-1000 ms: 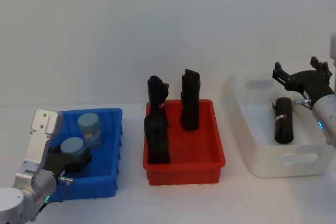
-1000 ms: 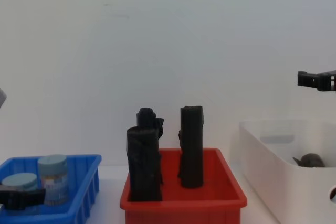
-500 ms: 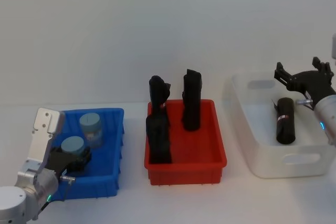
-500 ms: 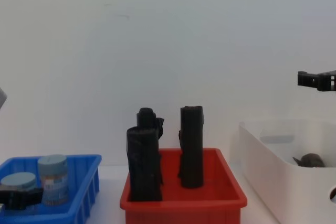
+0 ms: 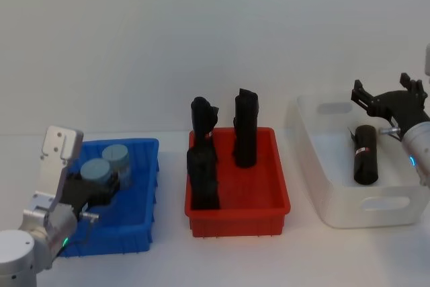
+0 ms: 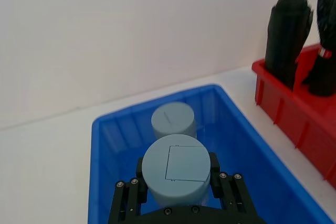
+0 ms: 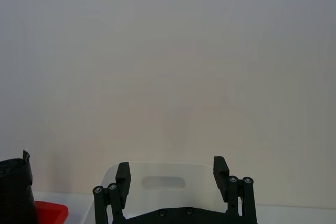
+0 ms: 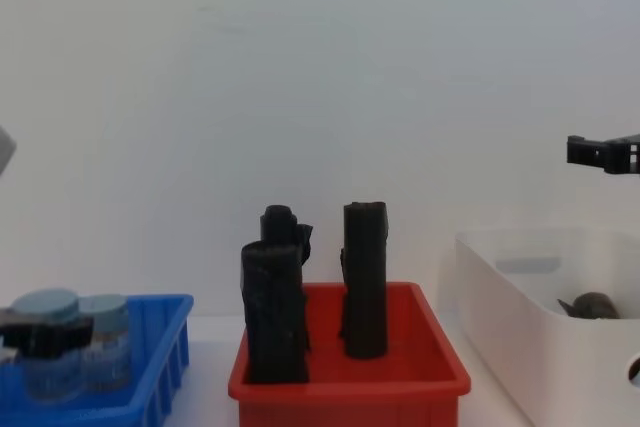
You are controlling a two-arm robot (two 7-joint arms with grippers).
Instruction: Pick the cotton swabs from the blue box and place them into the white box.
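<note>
**Left gripper clamped on one swab tub inside the blue box; right gripper open over the white box**

My left arm comes in from the lower left of the head view, its forearm angled up and forward so the left gripper sits inside the blue box. Its fingers are closed to a narrow span on one tub of cotton swabs, one black finger on each side of the body just under the lid. The lid stands proud above the fingers.

From the chest view the held tub shows at the near left of the bin, its lid a touch higher than its neighbour's. I cannot tell whether its base touches the bin floor. The second tub stands upright just behind it, close beside it, towards the far wall.

Both tubs have clear sides and flat grey-blue lids. The held one has a faint square outline on top.

My right arm is parked to the right. The right gripper hangs with its fingers spread wide above the white box, where a black roll lies on its side. The red bin sits between the two boxes.
</note>
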